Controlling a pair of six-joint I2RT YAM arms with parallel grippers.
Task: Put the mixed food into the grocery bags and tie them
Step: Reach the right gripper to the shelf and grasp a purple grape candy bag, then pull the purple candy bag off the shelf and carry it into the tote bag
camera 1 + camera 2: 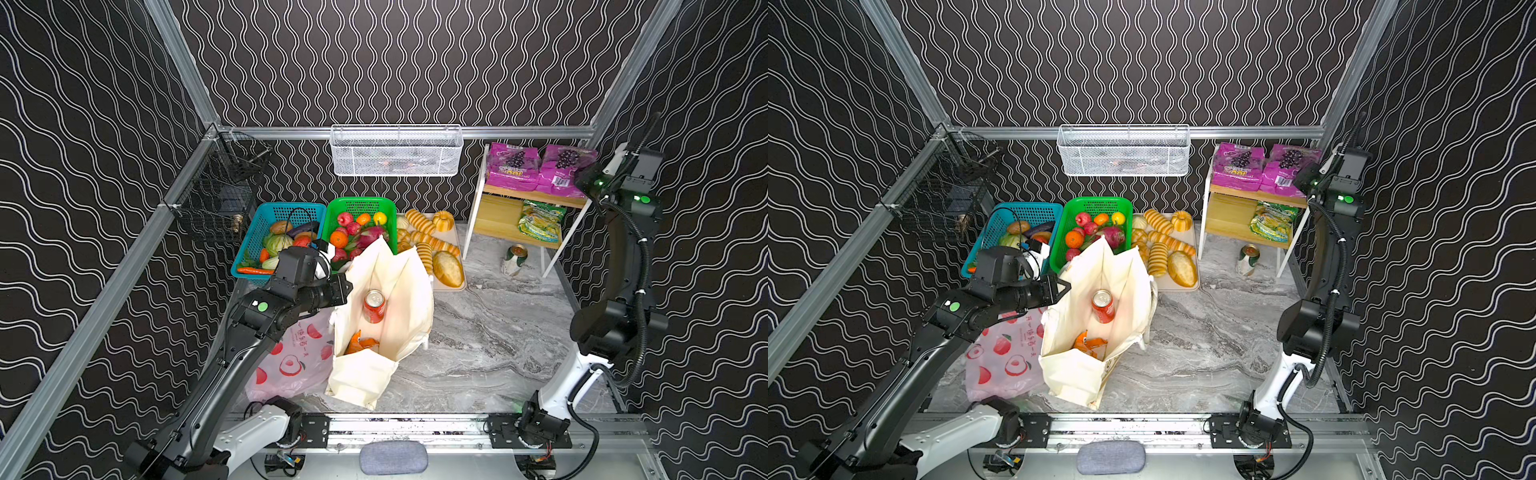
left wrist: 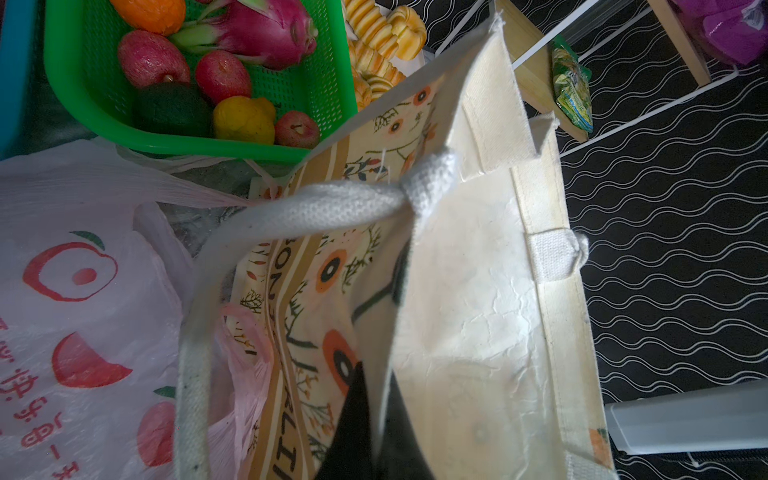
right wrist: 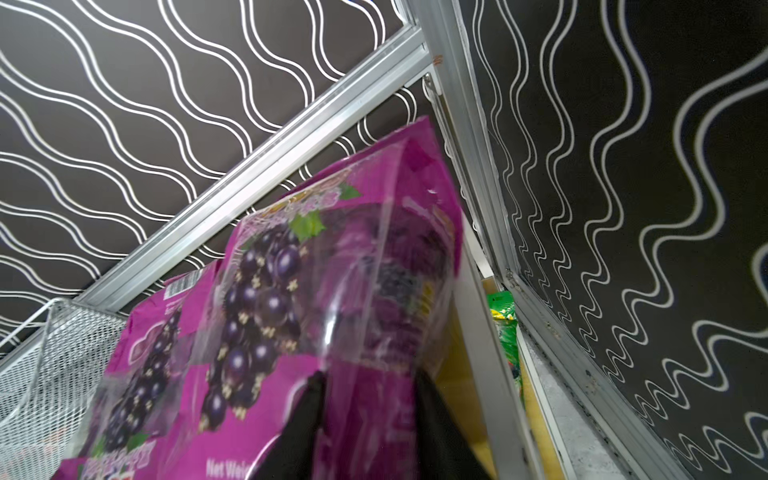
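The cream cloth tote (image 1: 399,286) stands open mid-table with a red soda can (image 1: 374,306) and an orange snack bag (image 1: 360,343) inside. My left gripper (image 2: 375,370) is shut on the tote's left wall near the rim, holding it open; in both top views it sits at the bag's left edge (image 1: 1065,286). The pink plastic bag (image 1: 291,361) lies flat to the left of the tote. On the shelf's top at back right, my right gripper (image 3: 368,390) is closing around the edge of the right purple grape packet (image 3: 332,270). A pink dragon fruit (image 2: 266,33) lies in the green basket (image 1: 332,224).
A second purple packet (image 1: 513,166) lies beside the one being gripped. A green snack bag (image 1: 540,220) is on the lower shelf and a can (image 1: 514,259) stands below it. A blue vegetable basket (image 1: 257,232), a bread tray (image 1: 455,286) and a white wire basket (image 1: 397,151) line the back.
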